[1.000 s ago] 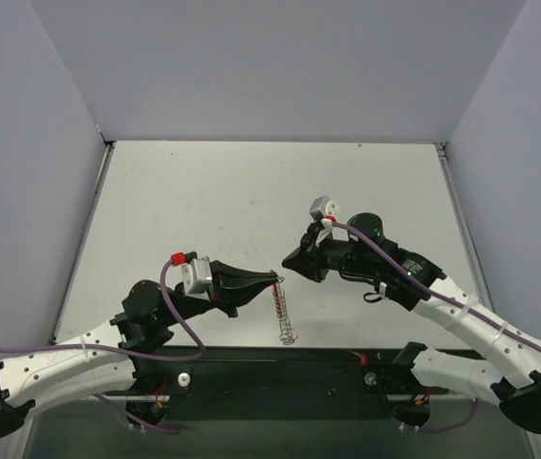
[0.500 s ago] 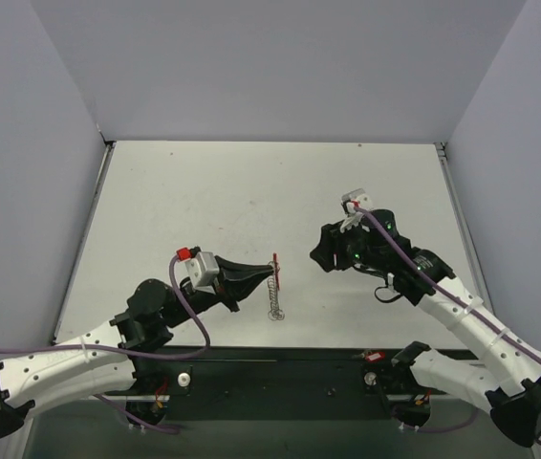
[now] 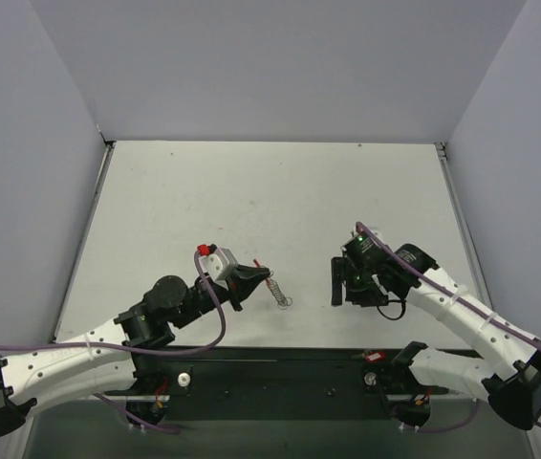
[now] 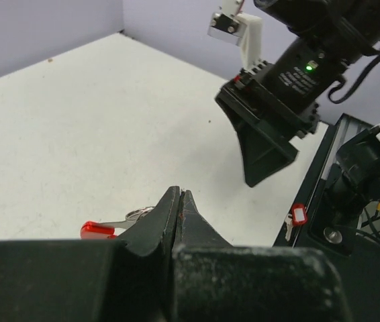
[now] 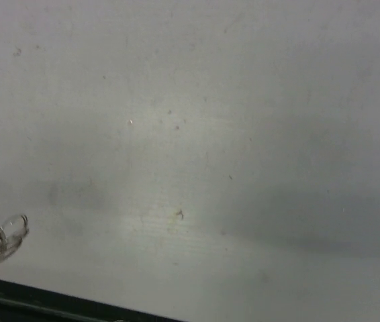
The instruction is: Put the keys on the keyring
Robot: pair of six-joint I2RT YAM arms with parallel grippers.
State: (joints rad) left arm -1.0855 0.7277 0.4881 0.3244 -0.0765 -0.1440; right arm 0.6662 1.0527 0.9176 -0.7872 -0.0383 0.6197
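Note:
My left gripper [image 3: 254, 277] is shut near the table's front middle, with the red keyring [image 3: 258, 267] pinched at its tips. Silver rings trail from it in a short row to the right. In the left wrist view the jaws [image 4: 180, 196] are pressed together; a red piece of the keyring [image 4: 97, 230] and a silver ring [image 4: 139, 214] stick out to their left. My right gripper [image 3: 337, 283] stands open and empty, well to the right of the keyring, pointing mostly down at the table. Its own camera shows no fingers, only the table and a silver ring [image 5: 5, 236] at the left edge.
A small red-tagged key [image 4: 298, 215] hangs on the black base rail [image 3: 280, 368] at the near edge, also seen as the red tag [image 3: 377, 356]. Grey walls close the table on the left, right and far sides.
The right gripper opened and pulled back to the right and nearer. The left gripper carried the keyring lower, still shut.

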